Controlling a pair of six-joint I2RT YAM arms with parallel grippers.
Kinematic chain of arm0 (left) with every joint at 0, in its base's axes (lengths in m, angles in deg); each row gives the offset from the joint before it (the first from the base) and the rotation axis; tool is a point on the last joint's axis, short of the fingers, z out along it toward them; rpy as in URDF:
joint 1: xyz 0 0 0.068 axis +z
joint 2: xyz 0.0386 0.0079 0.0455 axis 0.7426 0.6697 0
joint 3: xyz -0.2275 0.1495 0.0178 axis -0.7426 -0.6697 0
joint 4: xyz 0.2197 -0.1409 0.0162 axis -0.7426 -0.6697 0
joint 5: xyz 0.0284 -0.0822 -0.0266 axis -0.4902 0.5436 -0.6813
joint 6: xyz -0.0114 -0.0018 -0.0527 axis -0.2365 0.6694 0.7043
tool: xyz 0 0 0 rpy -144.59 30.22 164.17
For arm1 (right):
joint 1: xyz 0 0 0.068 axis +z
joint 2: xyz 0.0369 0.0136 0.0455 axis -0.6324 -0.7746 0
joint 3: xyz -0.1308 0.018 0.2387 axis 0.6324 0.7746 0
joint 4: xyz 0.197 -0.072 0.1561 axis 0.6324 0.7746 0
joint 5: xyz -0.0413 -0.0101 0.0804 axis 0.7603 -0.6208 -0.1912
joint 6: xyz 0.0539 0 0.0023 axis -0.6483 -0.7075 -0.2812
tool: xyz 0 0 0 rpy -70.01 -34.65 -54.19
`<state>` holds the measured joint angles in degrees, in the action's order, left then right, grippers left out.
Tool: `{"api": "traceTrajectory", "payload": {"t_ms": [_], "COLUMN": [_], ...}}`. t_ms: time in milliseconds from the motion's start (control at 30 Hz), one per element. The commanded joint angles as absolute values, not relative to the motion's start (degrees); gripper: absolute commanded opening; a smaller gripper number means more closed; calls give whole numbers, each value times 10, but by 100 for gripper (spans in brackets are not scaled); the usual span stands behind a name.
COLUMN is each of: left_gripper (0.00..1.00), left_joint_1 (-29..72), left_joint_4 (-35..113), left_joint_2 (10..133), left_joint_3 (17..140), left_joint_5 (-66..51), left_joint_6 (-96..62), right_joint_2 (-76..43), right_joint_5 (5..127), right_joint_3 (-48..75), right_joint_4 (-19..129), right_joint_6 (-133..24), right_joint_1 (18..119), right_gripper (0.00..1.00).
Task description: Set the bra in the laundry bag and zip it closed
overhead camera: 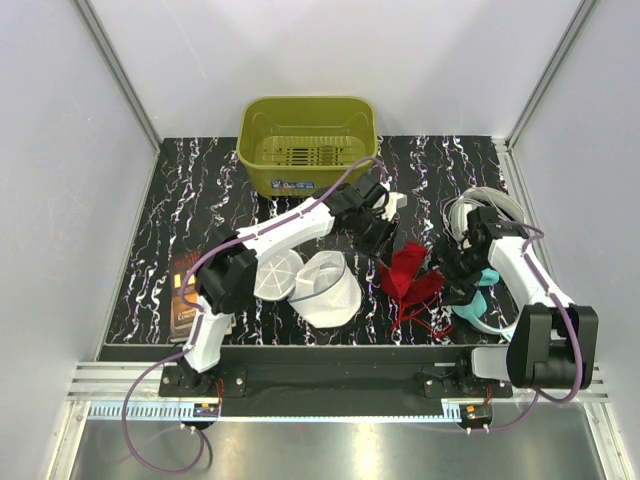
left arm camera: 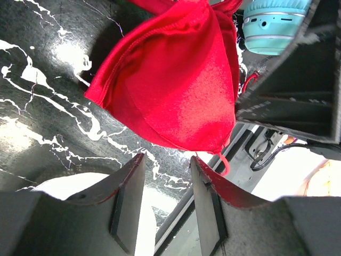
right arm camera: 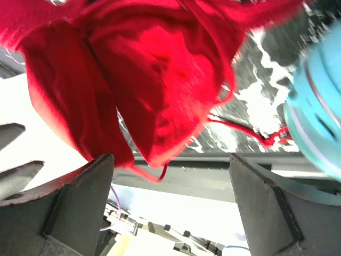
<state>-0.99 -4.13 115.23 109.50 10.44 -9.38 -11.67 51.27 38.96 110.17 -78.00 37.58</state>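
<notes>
White mesh laundry bag (overhead camera: 325, 288) lies open at the near part of the desk (overhead camera: 200, 190). Just to its right lies the red bra (overhead camera: 408, 272), between the left fingers (left arm camera: 128, 194), narrowly parted and empty, and the right fingers (right arm camera: 80, 197), wide and empty. An olive basket (overhead camera: 308, 145) stands behind.

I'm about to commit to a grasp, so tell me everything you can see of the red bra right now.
The bra is a small, bright red garment of soft, slightly shiny fabric, with stitched cup edges and thin cord straps trailing toward the near table edge. It sits bunched on the black marbled table, right of the laundry bag and beside a teal item. The left gripper and right gripper both stand open close to it; whether either touches it cannot be told.
</notes>
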Motion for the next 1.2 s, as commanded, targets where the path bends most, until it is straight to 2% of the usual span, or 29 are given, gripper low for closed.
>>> {"api": "traceTrajectory", "payload": {"t_ms": [0, 200, 433, 600, 800, 1167], "left_gripper": [43, 43, 43, 42, 39, 43], "left_joint_1": [-10, -10, -26, -45, -58, -49], "left_joint_4": [-57, -57, -3, 41, 106, 144], "left_joint_2": [1138, 1187, 1245, 1258, 1249, 1188], "left_joint_3": [1134, 1178, 1215, 1172, 1087, 1044], "left_joint_5": [101, 117, 160, 168, 176, 159], "left_joint_6": [-110, -104, -58, -32, -8, -1], "right_joint_2": [-78, -86, -156, -159, -157, -167], "right_joint_5": [564, 605, 588, 576, 558, 528], "right_joint_3": [374, 322, 258, 285, 352, 423], "right_joint_4": [1161, 1168, 1145, 1124, 1088, 1020], "right_joint_6": [-763, -742, -745, -778, -805, -803], "right_joint_1": [365, 355, 351, 351, 353, 353], "right_gripper": [99, 100, 100, 100, 94, 98]}}
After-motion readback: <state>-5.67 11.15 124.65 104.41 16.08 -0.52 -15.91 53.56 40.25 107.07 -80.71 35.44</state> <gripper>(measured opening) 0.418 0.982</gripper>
